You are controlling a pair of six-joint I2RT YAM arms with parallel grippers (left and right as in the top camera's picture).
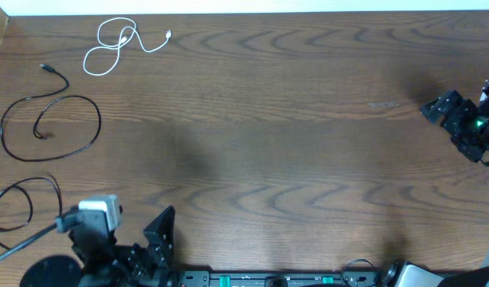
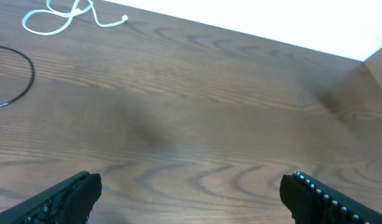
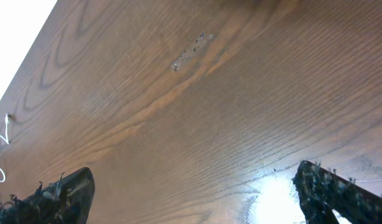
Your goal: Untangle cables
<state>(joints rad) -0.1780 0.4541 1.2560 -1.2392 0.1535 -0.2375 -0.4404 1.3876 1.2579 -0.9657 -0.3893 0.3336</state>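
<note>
Left claw (image 2: 190, 193): jaws wide apart, nothing between them, over bare table (image 2: 197, 124).
Right claw (image 3: 191, 196): jaws spread wide, empty, well apart from every cord.
White cord (image 1: 117, 41): far ahead of the left claw and to its left, crossing over itself in loose loops.
First black cord (image 1: 52, 126): ahead-left of the left claw, nearer than the white cord, one open loop, apart from it.
Second black cord (image 1: 25, 199): just left of the left claw, beside its arm.
Step in hand: judged near the end, as the three cords lie apart from one another.
Next move: the left arm draws back, leaving the cords alone.
Not determinable: the second black cord runs off the picture edge and close to the arm's own wiring, so whether they cross cannot be told. The plug ends are too small to identify.
</note>
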